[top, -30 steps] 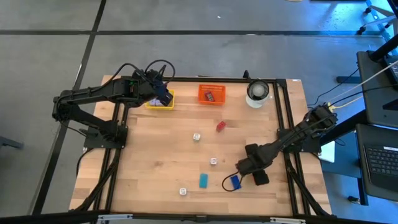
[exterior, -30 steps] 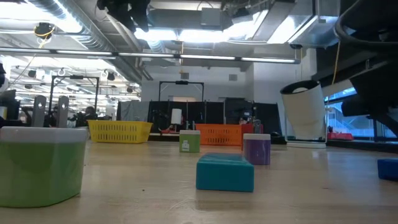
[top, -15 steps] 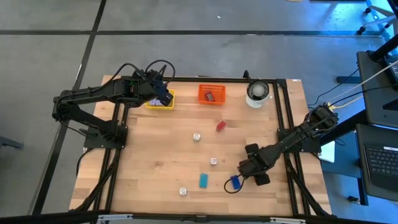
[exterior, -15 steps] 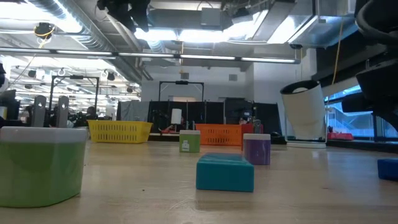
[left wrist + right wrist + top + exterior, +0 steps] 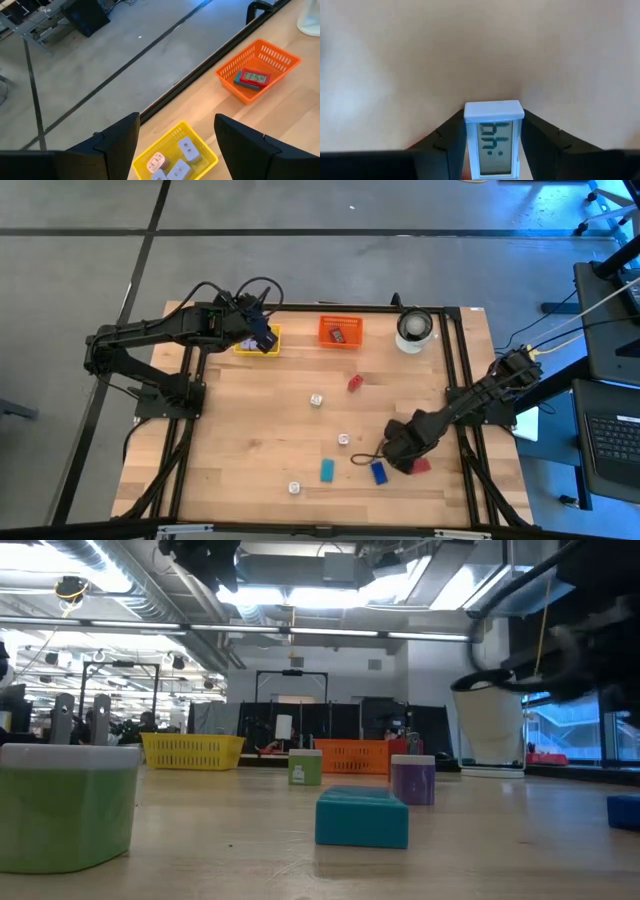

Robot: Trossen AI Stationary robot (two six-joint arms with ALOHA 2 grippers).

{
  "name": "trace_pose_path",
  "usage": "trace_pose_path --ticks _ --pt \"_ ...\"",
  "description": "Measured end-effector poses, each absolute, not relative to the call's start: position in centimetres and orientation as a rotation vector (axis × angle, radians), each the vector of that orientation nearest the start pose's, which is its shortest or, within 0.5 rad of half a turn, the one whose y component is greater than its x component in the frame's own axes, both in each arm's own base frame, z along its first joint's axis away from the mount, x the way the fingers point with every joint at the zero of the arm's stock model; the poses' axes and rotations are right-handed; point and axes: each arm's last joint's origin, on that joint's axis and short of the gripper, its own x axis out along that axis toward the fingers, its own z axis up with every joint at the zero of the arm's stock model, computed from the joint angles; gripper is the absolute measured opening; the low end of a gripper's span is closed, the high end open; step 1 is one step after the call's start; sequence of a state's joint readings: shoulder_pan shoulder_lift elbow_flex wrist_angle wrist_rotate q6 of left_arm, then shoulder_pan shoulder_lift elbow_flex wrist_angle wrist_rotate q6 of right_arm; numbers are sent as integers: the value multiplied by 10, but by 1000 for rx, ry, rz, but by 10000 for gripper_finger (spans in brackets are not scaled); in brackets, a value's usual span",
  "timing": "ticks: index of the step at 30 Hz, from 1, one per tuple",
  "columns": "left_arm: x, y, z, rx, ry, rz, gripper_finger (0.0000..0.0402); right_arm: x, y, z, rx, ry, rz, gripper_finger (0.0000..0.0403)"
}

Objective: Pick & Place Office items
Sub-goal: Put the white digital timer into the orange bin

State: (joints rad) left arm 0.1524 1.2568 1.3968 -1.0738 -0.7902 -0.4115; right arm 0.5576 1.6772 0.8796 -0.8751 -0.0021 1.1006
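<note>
Yellow tray (image 5: 176, 156) had pale cubes (image 5: 186, 147), orange tray (image 5: 260, 70) a red clock (image 5: 254, 77). Right hand (image 5: 493, 142) pinched blue clock (image 5: 494, 142) lengthwise; left hand (image 5: 175, 132) spread.

the red-framed digital clock (image 5: 254, 77) lying in the orange tray (image 5: 281, 58), right of centre in the left wrist view, shows dark digits that appear to read 17:54. the blue-framed digital clock (image 5: 494, 141) at the bottom centre of the right wrist view carries a screen turned on its side, its digits not legible. no other text, label or brand can be read.
</note>
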Motion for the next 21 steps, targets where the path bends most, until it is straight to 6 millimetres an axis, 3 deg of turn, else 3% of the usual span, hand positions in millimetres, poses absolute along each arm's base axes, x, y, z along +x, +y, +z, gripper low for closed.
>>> trace_pose_path --ticks 7,13,17,21 --pt "219 54 377 -40 725 1030 253 241 129 166 467 1053 -838 153" --pt "219 55 377 -40 724 1031 253 274 108 205 459 513 -1024 158" --pt "220 54 377 -43 723 1027 253 298 89 238 443 344 -1083 159" --pt "220 54 377 -65 733 991 253 316 68 269 387 357 -1088 159"
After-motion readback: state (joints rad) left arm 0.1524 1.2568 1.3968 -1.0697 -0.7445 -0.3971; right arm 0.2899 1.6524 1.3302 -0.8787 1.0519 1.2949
